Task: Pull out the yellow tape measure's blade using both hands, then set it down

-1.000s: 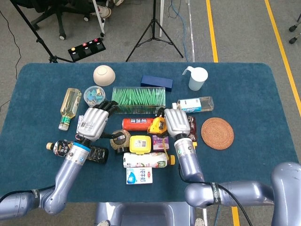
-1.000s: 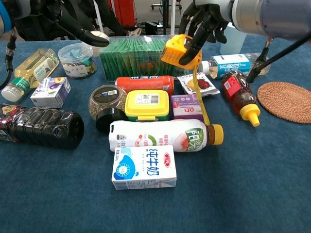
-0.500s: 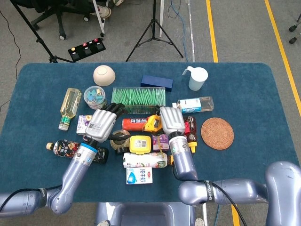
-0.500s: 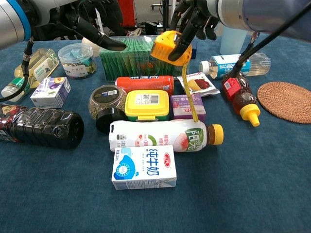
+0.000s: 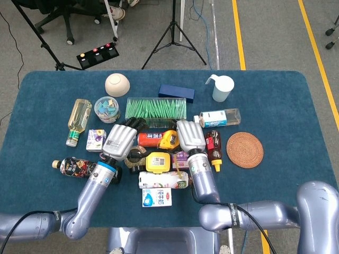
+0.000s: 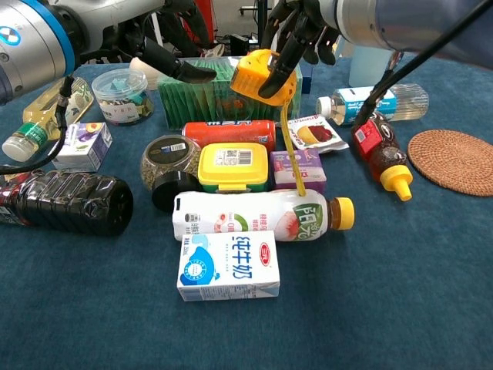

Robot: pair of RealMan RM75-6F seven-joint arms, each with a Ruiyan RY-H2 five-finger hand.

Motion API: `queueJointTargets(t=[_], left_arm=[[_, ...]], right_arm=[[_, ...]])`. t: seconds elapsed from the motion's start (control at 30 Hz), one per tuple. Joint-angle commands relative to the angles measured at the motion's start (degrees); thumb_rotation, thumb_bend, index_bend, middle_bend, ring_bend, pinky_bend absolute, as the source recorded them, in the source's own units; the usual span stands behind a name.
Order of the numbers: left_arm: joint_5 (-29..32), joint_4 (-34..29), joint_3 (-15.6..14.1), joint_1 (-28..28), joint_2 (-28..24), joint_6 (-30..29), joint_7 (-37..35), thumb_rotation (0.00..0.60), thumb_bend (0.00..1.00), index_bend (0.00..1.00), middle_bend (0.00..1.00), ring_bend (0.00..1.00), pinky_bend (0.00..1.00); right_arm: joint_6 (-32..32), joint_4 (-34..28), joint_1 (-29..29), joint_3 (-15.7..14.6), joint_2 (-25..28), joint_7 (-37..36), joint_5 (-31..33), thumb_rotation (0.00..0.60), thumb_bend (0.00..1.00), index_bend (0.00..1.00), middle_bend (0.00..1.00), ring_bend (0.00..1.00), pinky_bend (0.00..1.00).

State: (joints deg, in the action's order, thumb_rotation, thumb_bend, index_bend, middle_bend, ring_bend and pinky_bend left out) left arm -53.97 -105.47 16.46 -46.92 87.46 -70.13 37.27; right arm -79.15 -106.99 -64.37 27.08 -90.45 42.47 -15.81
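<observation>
The yellow tape measure (image 6: 258, 75) hangs in the air above the red can (image 6: 228, 132), and my right hand (image 6: 299, 32) grips it from above and behind. Its blade (image 6: 288, 142) is partly out and droops down, its tip hanging over the white drink bottle. In the head view the tape measure (image 5: 169, 138) shows just left of my right hand (image 5: 189, 136). My left hand (image 6: 163, 55) hovers to the left of the case with its fingers spread, holding nothing, and its fingertip (image 6: 202, 74) is a short gap from the case. From the head view, my left hand (image 5: 122, 141) sits over the jar.
Crowded around are a green packet box (image 6: 202, 91), a yellow-lidded box (image 6: 233, 166), a dark jar (image 6: 166, 168), a white drink bottle (image 6: 258, 216), a milk carton (image 6: 228, 266), a dark bottle (image 6: 69, 202) and a red-labelled bottle (image 6: 379, 151). A woven coaster (image 6: 453, 160) lies right.
My right hand has carried the tape measure leftward and slightly up, the blade swinging along. My left hand has moved right, closing the gap to the case.
</observation>
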Motion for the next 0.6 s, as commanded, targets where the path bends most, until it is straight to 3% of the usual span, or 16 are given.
queueJointTargets(t=[0.03,0.6], left_arm=[[0.22,0.28,-0.01,-0.27,0.4,-0.22,0.23,0.386,0.17,0.3,0.23,0.19,0.37],[1.09,1.56,-0.33,-1.55,2.56,-1.21,1.54,0.385,0.17,0.3,0.23,0.19,0.37]], right_arm=[[0.01,-0.15,0.07,-0.01,-0.04,0.03,-0.16,0.6,0.3,0.69,0.64,0.78,0.78],[-0.41,-1.1,0.31,0.46,0.14,0.47,-0.64,0.6,0.31,0.69,0.64,0.78,0.78]])
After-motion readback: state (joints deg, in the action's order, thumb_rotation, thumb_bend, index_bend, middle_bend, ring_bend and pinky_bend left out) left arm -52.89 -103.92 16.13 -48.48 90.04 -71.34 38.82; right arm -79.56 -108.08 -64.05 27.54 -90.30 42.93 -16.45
